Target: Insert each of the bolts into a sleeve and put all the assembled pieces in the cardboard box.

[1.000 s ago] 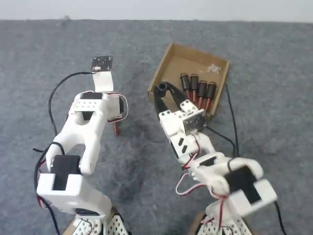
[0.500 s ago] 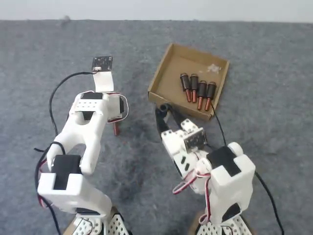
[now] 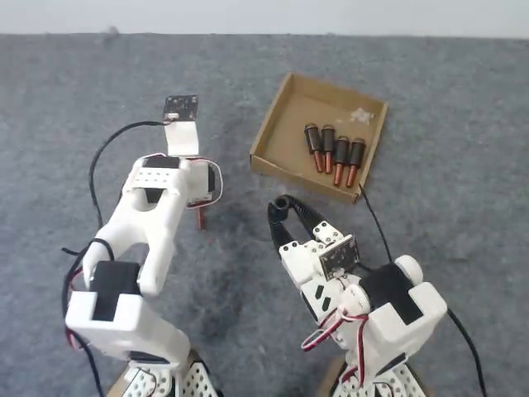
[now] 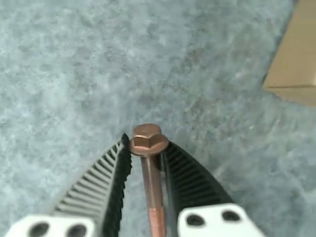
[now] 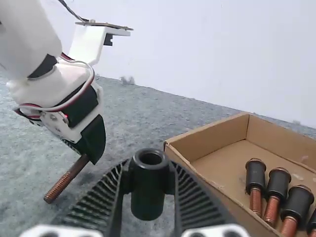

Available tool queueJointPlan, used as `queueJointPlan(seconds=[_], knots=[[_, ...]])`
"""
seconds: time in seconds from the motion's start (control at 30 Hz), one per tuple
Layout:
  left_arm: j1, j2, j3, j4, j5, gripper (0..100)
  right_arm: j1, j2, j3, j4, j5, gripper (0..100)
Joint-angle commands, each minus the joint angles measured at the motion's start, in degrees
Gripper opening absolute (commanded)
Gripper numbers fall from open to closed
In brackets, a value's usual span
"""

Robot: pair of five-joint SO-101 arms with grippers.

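A copper-coloured bolt (image 4: 151, 190) is clamped between the ribbed black jaws of the left gripper (image 4: 146, 150), which are closed on the shank just under the hexagonal head. In the right wrist view the bolt is seen tilted, with its threaded end pointed down at the grey carpet (image 3: 463, 91); whether the tip touches the carpet cannot be told. This gripper is held low over the carpet, to the left of the cardboard box (image 3: 266, 132) and clear of it.

A black sleeve (image 5: 148, 185) is gripped upright in the right gripper (image 5: 148, 170), with its open bore facing upward and the jaws closed on its sides. This gripper is held above the carpet just on the near side of the box's near wall, to the right of the bolt and apart from it.

The box is set on the carpet beyond the right gripper. Four assembled pieces (image 3: 334, 152) are laid inside it side by side, touching or nearly so, with black sleeve ends to the far side and copper threads to the near side.
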Motion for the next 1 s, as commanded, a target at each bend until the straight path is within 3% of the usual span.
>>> queueJointPlan(seconds=[0.0,0.27,0.57,0.67,0.9,0.97], knots=[[2.46,-0.88,-2.95,-4.04,0.44,2,0.84,-2.33,1.85,0.13,-0.09,0.6],[10.2,-11.78,-0.13,-2.64,0.44,2,0.84,-2.33,1.76,0.13,-0.09,0.6],[10.46,-21.71,3.56,-5.01,0.44,2,0.84,-2.33,1.76,0.13,0.0,0.6],[10.37,-24.26,8.48,-14.42,0.18,2,0.84,-2.33,1.76,0.13,0.0,0.6],[13.1,-32.09,29.58,-50.81,0.44,2,1.1,-2.33,1.76,0.13,0.09,0.6],[14.86,-33.85,32.92,-55.91,0.44,2,1.1,-2.24,1.76,1.01,0.09,0.6]])
